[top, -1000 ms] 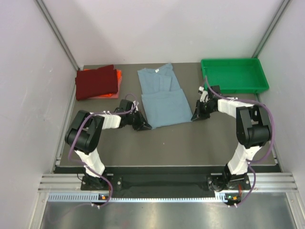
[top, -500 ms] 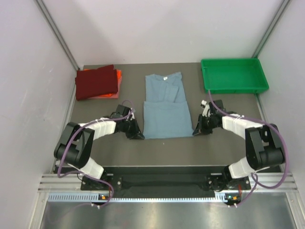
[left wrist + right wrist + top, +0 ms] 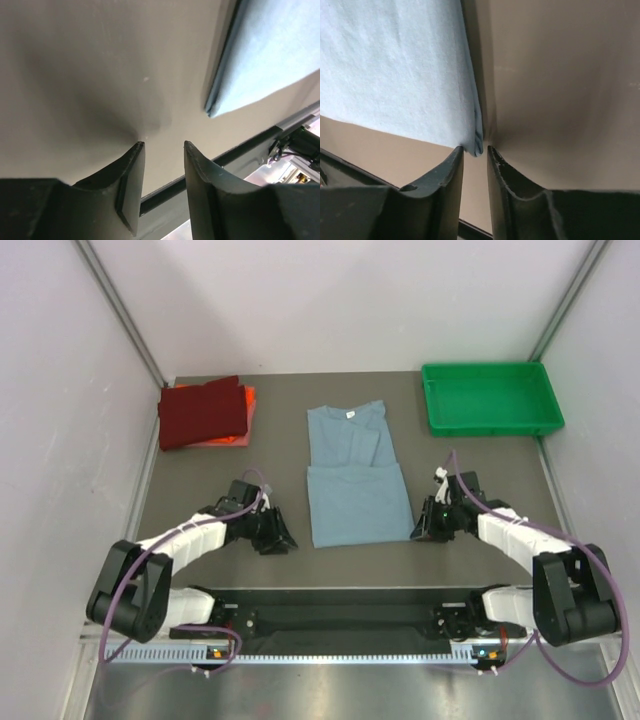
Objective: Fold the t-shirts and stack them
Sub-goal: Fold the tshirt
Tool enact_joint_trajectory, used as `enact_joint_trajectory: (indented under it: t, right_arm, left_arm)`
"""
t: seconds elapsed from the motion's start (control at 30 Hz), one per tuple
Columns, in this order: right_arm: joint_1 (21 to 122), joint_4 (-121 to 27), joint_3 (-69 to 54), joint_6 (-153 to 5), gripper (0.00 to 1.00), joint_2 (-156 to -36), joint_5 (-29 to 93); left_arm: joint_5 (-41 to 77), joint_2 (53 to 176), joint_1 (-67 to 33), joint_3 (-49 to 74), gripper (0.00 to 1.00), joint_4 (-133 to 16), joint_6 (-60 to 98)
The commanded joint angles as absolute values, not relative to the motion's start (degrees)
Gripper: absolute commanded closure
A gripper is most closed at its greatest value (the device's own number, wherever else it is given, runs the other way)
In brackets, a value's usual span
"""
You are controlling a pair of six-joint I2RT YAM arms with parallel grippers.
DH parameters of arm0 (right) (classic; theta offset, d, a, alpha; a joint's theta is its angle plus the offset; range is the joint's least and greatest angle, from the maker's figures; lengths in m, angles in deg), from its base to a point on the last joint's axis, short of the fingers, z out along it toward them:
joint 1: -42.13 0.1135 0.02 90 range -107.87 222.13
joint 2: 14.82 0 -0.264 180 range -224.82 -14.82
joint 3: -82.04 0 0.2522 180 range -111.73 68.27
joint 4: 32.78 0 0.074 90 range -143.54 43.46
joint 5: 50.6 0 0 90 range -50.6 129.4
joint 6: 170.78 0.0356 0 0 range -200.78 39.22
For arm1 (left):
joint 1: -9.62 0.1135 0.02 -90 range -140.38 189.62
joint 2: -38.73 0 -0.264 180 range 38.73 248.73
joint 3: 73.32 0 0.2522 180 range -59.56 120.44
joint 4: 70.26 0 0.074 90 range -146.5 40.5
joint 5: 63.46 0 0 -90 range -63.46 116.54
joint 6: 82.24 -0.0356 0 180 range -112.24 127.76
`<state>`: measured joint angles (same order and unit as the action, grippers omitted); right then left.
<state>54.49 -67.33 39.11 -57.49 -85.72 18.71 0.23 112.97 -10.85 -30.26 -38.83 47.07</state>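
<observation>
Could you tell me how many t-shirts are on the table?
3: the grey-blue shirt mid-table; the dark red shirt at the far left; the orange shirt under it, mostly hidden. Others could lie beneath.

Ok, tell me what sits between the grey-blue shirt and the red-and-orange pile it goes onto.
Nothing visible. Only bare table lies between the grey-blue t-shirt and the dark red t-shirt atop the orange t-shirt. The left gripper sits nearer, off that line.
</observation>
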Motion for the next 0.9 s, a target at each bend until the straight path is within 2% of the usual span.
enact_joint_trajectory:
  t: [0.0,0.13,0.47,0.87]
  right_arm:
    - [55.0,-66.0,39.8,-56.7,0.72,-84.3,19.6]
    - [54.9,-66.0,40.4,-56.4,0.71,-83.6,19.9]
    - [54.9,-64.7,40.5,-56.9,0.71,-83.5,18.6]
    - [55.0,-63.9,40.9,-57.4,0.73,-84.0,18.2]
  left_arm:
    - [-2.6,110.1,-10.8,-32.5,0.57,-44.1,49.2]
    - [-5.6,110.0,-12.0,-34.4,0.55,-50.7,53.5]
    - [-1.8,113.9,-17.5,-33.8,0.49,-55.6,57.1]
    - [1.6,123.3,-22.2,-32.1,0.52,-61.2,60.7]
